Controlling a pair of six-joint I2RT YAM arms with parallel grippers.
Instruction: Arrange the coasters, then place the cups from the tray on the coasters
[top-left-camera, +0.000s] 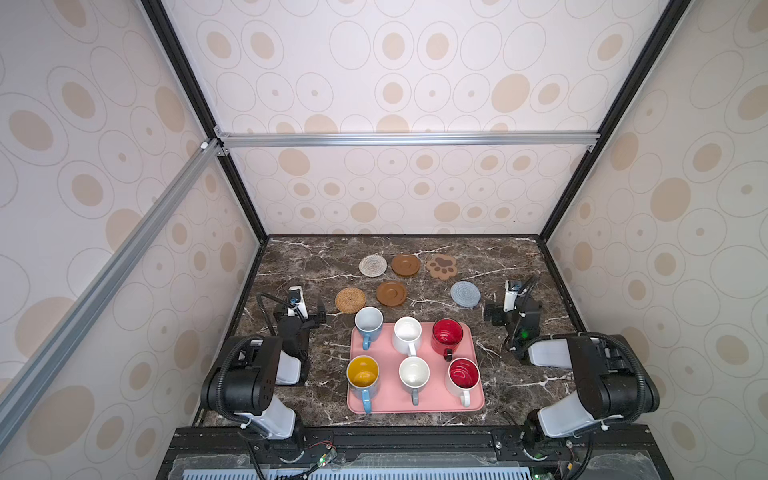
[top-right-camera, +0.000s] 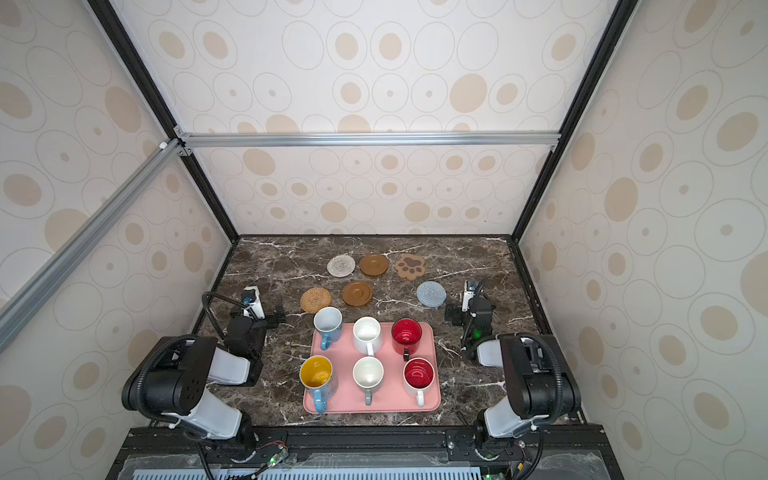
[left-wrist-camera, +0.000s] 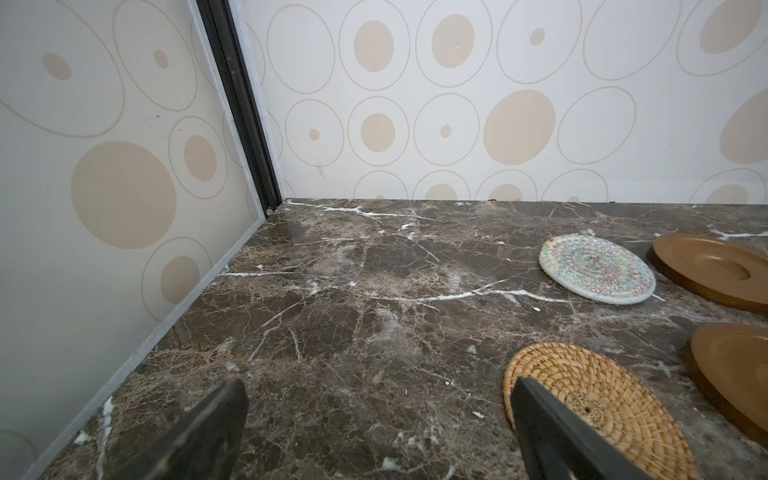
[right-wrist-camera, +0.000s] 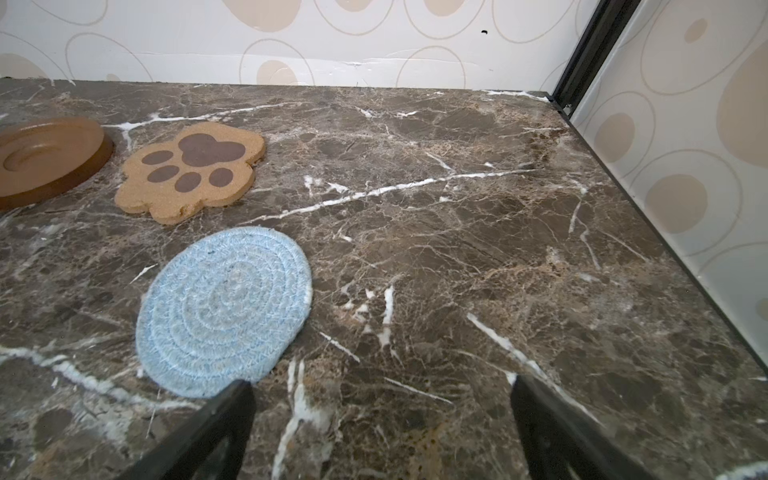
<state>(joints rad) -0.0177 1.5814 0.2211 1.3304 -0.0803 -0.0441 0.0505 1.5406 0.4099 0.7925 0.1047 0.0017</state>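
Plainly early going. Far left: finds the left gripper (left-wrist-camera: 378, 390) low over the marble table (top-left-camera: 519, 374), fingers spread wide, nothing between them, just beside the rattan coaster (top-left-camera: 350, 300).

Moving right, counts six coasters beyond the tray in two loose rows. Nearer row: rattan coaster, near brown disc (top-left-camera: 391, 294), then the grey-blue coaster (top-left-camera: 465, 294) after a gap. Farther row: cream woven coaster (top-left-camera: 372, 265), far brown disc (top-left-camera: 406, 264), paw coaster (top-left-camera: 441, 267). Reads as roughly laid out, though unevenly spaced; may need more tidying.

Centre: sees the pink tray (top-left-camera: 388, 392) with all six cups upright on it. Far row: light blue mug (top-left-camera: 368, 323), white mug (top-left-camera: 407, 332), red mug (top-left-camera: 447, 334). Near row: yellow-lined mug (top-left-camera: 363, 374), grey mug (top-left-camera: 414, 376), red-lined white mug (top-left-camera: 464, 376). Finds no cup on any coaster: all six transfers left to do.

Far right: finds the right gripper (right-wrist-camera: 380, 384) close to the table, fingers likewise wide apart and empty, just beside the grey-blue coaster.
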